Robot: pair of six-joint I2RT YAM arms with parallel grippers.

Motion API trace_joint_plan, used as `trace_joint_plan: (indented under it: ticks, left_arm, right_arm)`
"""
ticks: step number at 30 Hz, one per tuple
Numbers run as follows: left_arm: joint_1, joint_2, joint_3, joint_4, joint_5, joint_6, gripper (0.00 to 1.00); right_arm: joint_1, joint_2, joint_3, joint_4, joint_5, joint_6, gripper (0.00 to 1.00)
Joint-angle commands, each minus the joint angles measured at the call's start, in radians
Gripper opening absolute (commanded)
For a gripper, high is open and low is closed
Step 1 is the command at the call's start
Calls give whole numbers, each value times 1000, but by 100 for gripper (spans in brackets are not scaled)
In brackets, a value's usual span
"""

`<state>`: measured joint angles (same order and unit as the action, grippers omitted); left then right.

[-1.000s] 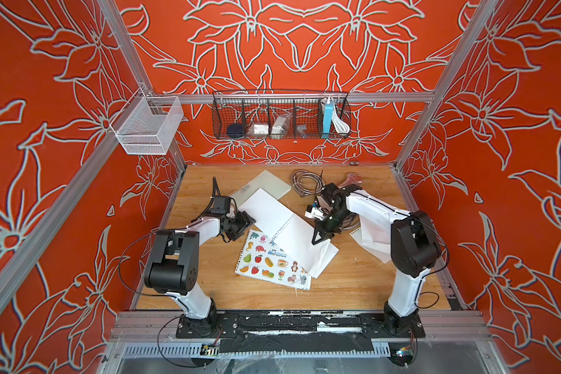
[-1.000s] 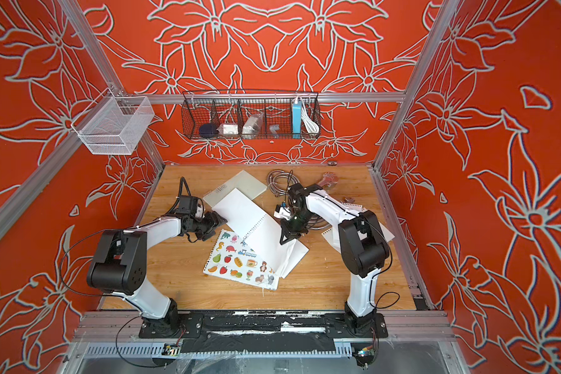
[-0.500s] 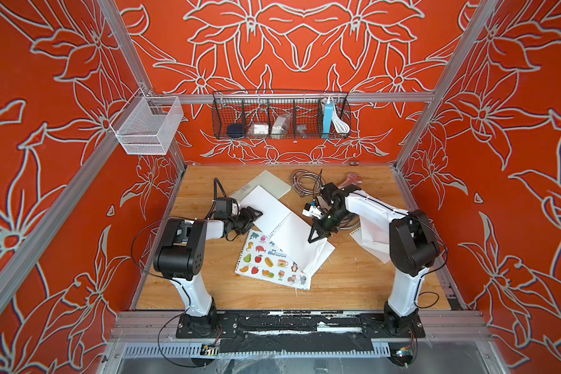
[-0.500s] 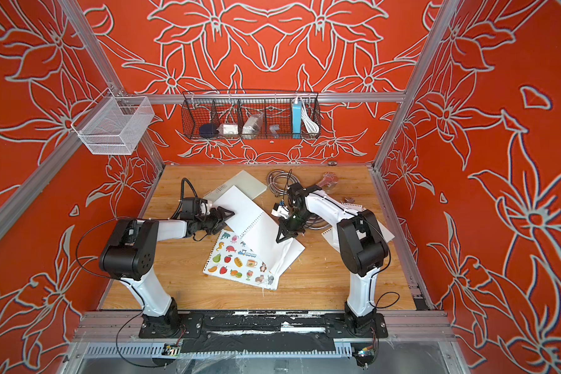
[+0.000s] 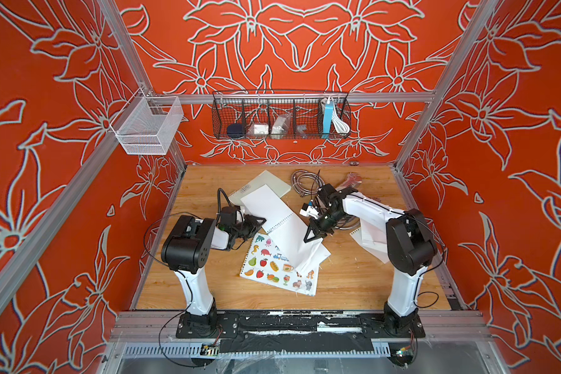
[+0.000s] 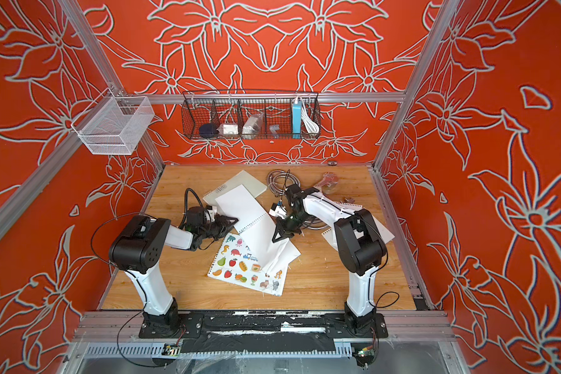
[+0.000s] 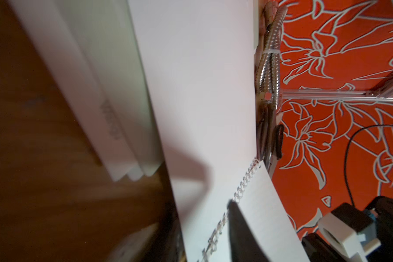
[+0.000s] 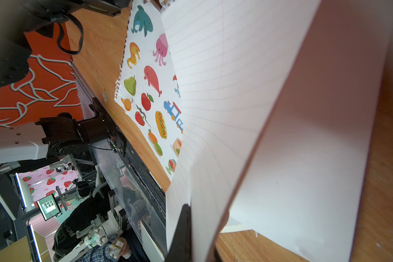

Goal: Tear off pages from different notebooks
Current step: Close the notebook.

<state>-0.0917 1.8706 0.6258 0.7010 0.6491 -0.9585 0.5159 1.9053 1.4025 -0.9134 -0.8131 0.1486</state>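
Just behind the picture-covered notebook [image 5: 271, 270], the spiral edge of the open notebook [image 5: 263, 204] is clamped by the nearly closed left gripper [image 5: 261, 221], a lined page [image 5: 292, 241] raised over that cover is pinched by the closed right gripper [image 5: 308, 239], and three notebooks are counted, the grey-green notebook [image 5: 272, 182] farthest behind.

- The walls [image 5: 46, 97] around me are orange-red with big flowers outlined in pale grey.
- My worktop [image 5: 353, 275] is light, grained wood.
- The picture notebook [image 5: 272, 268] has a white cover dotted with colourful fruit, sea creatures and a blue train.
- The page [image 8: 225, 90] is white with faint ruled lines.
- The open notebook [image 5: 263, 204] is white, its spiral silver.
- The far notebook [image 5: 272, 181] is pale grey-green.
- The hose [image 5: 300, 184] is silver.
- My arms [image 5: 366, 207] are white with black joints.
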Motion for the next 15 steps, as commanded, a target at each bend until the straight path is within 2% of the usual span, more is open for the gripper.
trace_joint_plan:
  ticks: [1, 2, 6, 9, 10, 13, 15]
  left_arm:
    - [-10, 1, -16, -4, -3, -14, 6]
    - [-10, -14, -19, -3, -5, -16, 1]
    - [-17, -117, -22, -60, -16, 9, 0]
    - [-51, -256, 8, -252, -67, 137, 0]
    - [-73, -304, 27, -342, -99, 200, 0]
    - [-159, -429, 102, -636, -244, 394, 0]
    - [-213, -457, 134, -756, -354, 479, 0]
  right_arm:
    - [11, 15, -8, 1, -14, 2, 0]
    - [13, 15, -7, -1, -9, -1, 0]
    - [15, 21, -3, -14, 23, -3, 0]
    - [16, 36, 13, -28, 71, 5, 0]
    - [16, 43, 23, -33, 89, 9, 5]
    - [15, 55, 61, -42, 175, 41, 43]
    - [16, 49, 78, -30, 223, 63, 60]
